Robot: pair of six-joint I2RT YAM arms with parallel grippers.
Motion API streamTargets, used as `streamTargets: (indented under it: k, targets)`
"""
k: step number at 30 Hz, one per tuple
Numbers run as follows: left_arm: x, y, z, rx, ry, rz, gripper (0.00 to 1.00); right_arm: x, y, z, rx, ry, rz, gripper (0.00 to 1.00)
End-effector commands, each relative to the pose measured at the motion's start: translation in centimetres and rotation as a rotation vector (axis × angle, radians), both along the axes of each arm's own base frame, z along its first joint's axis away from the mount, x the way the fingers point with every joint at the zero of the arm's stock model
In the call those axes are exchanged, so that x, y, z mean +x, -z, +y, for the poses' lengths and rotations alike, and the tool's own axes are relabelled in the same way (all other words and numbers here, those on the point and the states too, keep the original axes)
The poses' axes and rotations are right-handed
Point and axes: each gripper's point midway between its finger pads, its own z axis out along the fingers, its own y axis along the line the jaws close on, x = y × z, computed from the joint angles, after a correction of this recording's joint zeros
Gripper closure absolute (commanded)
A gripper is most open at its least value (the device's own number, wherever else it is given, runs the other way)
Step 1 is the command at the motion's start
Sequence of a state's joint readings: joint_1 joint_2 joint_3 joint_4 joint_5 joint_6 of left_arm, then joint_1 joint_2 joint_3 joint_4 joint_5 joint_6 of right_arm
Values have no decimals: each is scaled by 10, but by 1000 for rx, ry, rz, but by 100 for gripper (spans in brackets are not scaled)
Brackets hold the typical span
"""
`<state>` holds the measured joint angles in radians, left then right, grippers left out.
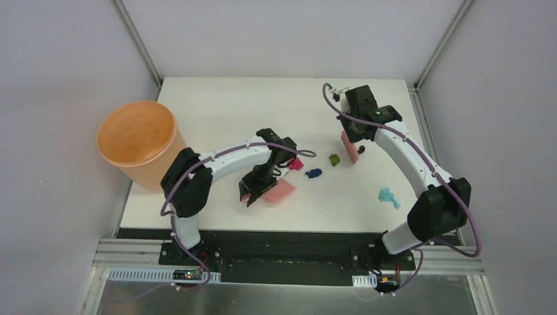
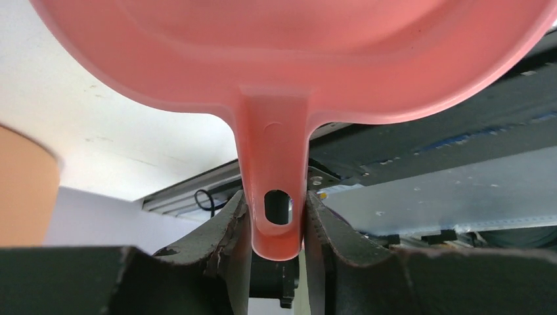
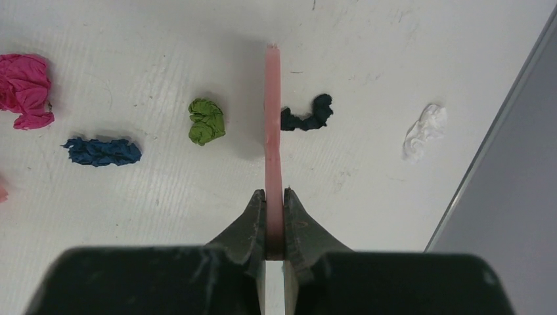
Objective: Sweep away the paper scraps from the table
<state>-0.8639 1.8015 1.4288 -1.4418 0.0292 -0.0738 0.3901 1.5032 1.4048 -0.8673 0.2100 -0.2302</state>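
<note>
My left gripper (image 1: 253, 191) (image 2: 278, 210) is shut on the handle of the pink dustpan (image 1: 280, 191) (image 2: 295, 52), low over the table (image 1: 223, 105) at front centre. My right gripper (image 1: 355, 134) (image 3: 274, 197) is shut on the pink hand brush (image 1: 351, 148) (image 3: 272, 118), held edge-on above the table. Paper scraps lie between them: magenta (image 1: 295, 164) (image 3: 25, 90), dark blue (image 1: 314, 173) (image 3: 102, 151) and olive-green (image 1: 334, 159) (image 3: 206, 121) left of the brush. Black (image 1: 361, 149) (image 3: 307, 117) and white (image 3: 425, 130) lie right of it. A teal scrap (image 1: 389, 197) lies front right.
A big orange bucket (image 1: 138, 141) (image 2: 23, 190) stands on the table's left edge. Metal frame posts (image 1: 420, 85) rise at the back corners. The black front edge (image 1: 263, 237) runs by the arm bases. The white scrap lies close to the table's right edge.
</note>
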Motion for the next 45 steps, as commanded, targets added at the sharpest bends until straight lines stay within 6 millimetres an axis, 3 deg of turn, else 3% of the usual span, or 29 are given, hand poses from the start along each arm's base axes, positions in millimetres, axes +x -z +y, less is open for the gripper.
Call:
streamTargets:
  k: [1, 4, 18, 25, 29, 39, 45]
  targets:
    - [16, 6, 8, 127, 58, -40, 97, 5, -2, 14, 70, 79, 7, 100]
    - [27, 8, 9, 171, 84, -65, 97, -1, 7, 33, 131, 70, 51, 100]
    - [41, 24, -33, 96, 203, -50, 100, -46, 21, 137, 425, -43, 275, 100]
    - [49, 30, -56, 24, 223, -105, 100, -77, -1, 162, 623, -143, 383, 100]
    - [49, 31, -55, 31, 226, -133, 100, -82, -15, 157, 663, -158, 364, 100]
    - [73, 23, -54, -39, 178, -376, 100, -65, -26, 112, 531, -114, 198, 100]
    - [85, 25, -50, -50, 149, -482, 100, -51, -61, 93, 532, -104, 81, 100]
